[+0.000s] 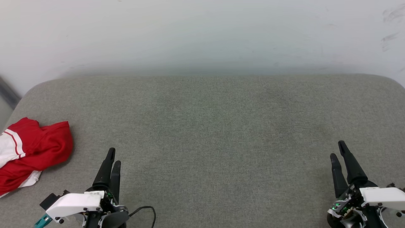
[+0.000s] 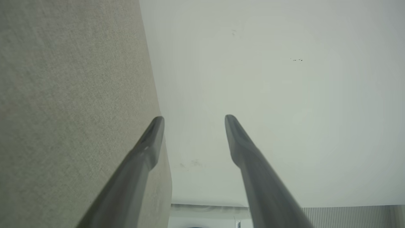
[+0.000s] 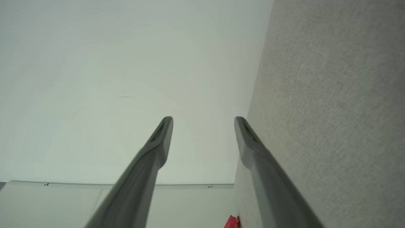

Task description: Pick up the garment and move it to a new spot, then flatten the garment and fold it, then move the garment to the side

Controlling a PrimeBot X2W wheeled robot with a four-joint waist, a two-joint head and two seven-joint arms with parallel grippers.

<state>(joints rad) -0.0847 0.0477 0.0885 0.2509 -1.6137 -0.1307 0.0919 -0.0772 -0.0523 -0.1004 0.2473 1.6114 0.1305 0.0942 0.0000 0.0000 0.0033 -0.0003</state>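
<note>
Grey woven fabric covers the cushion [image 1: 208,126] that carries everything here. Nearest the robot, both claws are held well above its front edge with nothing in them. The left claw [image 1: 114,155] has its jaws spread wide, as its wrist view makes plain, and the right claw [image 1: 337,148], well apart at the other side, is just as wide open.

The garment [image 1: 41,148] lies crumpled at the cushion's far left. It is a red heap with a white, red-striped sleeve showing, and the picture's edge cuts part of it off. It sits just beyond and to the left of the left claw, touching neither claw.

The pick-up looks not yet begun, and the left claw seems the natural one for it. It would do best to swing left and come down on the raised red fold at the heap's near-right, with the jaws straddling that ridge. The thin white hem would likely slip. A pinch through only a layer or two should let the cloth hang loose when lifted.

Farther on, the broad bare middle of the cushion looks a good landing spot, well short of the pale wall [image 1: 202,31].
</note>
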